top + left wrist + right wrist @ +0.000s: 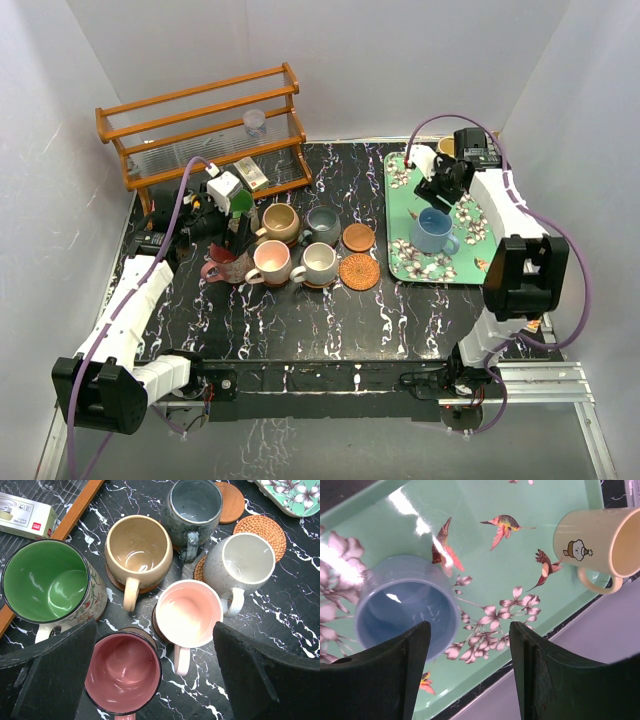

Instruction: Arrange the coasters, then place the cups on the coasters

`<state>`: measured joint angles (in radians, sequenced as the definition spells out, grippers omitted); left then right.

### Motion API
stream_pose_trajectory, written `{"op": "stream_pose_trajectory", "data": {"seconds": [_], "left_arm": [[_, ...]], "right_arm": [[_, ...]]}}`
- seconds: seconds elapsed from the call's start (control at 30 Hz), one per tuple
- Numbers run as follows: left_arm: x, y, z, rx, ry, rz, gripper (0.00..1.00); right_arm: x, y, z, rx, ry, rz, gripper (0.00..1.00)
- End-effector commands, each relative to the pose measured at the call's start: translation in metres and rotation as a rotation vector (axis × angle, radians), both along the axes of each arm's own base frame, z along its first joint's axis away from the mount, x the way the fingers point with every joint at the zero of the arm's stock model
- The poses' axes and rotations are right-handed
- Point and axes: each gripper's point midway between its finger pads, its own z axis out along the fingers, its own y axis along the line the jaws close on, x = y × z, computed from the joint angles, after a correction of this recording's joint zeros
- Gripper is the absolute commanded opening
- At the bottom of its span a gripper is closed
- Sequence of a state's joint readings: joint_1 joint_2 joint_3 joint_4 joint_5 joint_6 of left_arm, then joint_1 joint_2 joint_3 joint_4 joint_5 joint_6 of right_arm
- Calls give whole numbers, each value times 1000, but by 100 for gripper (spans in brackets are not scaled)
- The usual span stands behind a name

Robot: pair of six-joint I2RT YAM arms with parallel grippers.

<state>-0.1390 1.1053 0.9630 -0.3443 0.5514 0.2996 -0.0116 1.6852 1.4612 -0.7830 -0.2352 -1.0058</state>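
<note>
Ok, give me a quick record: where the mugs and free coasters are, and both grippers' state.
table group: green ceramic mug, tan mug, grey-blue mug, cream mug, pink mug, maroon mug
tray: blue mug on the green floral tray; yellow mug at its far edge
free coasters: round brown wooden coaster, round woven wicker coaster, beside the group
coasters under mugs: visible under at least tan and cream
left gripper: open, above the group
right gripper: open, empty, over the tray beside the blue mug
</note>
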Motion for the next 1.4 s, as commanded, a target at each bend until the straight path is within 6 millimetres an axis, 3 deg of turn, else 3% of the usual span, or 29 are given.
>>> {"op": "stream_pose_trajectory", "data": {"seconds": [0.0, 0.07, 0.47, 0.77, 1.1, 1.37], "left_arm": [[-2, -2, 7, -14, -25, -22, 99], [-3, -1, 7, -13, -28, -21, 99], [-4, -1, 6, -10, -31, -22, 99], [-5, -1, 5, -13, -33, -26, 99], [-7, -2, 4, -16, -32, -33, 99], [-8, -4, 4, -24, -29, -43, 99]], "right_arm": [[14, -6, -5, -49, 45, 104, 62], [16, -7, -19, -50, 105, 105, 61], [10, 7, -50, -8, 234, 158, 58], [4, 29, -63, 8, 296, 184, 43], [-2, 8, -59, 0, 335, 2, 16], [-27, -21, -58, 86, 341, -308, 9]]}}
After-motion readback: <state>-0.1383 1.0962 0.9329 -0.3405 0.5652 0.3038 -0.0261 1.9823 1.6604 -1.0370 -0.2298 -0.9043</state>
